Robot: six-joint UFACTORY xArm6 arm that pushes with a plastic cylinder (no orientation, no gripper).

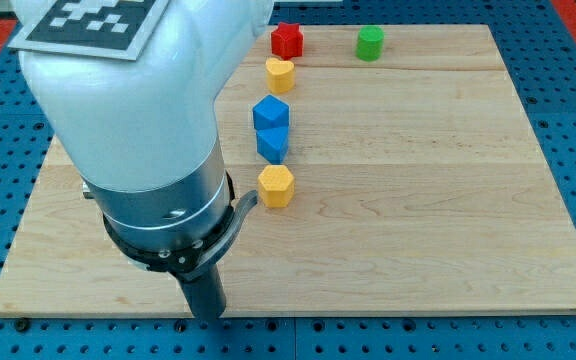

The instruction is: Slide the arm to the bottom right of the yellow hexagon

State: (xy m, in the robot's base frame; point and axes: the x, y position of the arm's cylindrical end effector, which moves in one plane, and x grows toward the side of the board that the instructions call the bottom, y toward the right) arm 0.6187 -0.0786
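Observation:
The yellow hexagon lies on the wooden board, left of its middle. My dark rod comes down out of the big white and grey arm body, which fills the view's left. My tip is at the board's bottom edge, below and to the left of the yellow hexagon and well apart from it. It touches no block.
Just above the yellow hexagon two blue blocks sit close together. A yellow heart and a red star lie further up. A green cylinder is at the top. The arm body hides the board's left part.

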